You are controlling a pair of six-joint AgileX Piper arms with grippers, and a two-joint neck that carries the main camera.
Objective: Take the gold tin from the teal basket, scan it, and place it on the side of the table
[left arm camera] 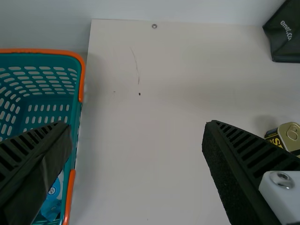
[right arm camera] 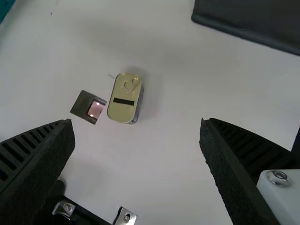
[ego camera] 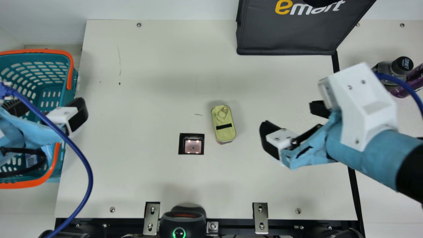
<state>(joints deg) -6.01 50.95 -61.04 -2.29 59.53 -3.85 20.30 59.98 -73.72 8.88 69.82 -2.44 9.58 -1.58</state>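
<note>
Black left pincer [ego camera: 48, 108] is hovering open over the edge of the basket [ego camera: 39, 51]; right pincer [ego camera: 289, 114], also open, is slanting inward beside the tin [ego camera: 224, 133].

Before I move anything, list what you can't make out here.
- Teal basket floor, main view: partly covered by the left arm and the blue cable.
- Blue item in the basket, left wrist view: partly behind the left claw.
- Black bag, main view: top cut off by the upper edge.
- Purple item, main view: cut off by the right edge.
- Gold tin, main view: underside hidden against the table.
</note>
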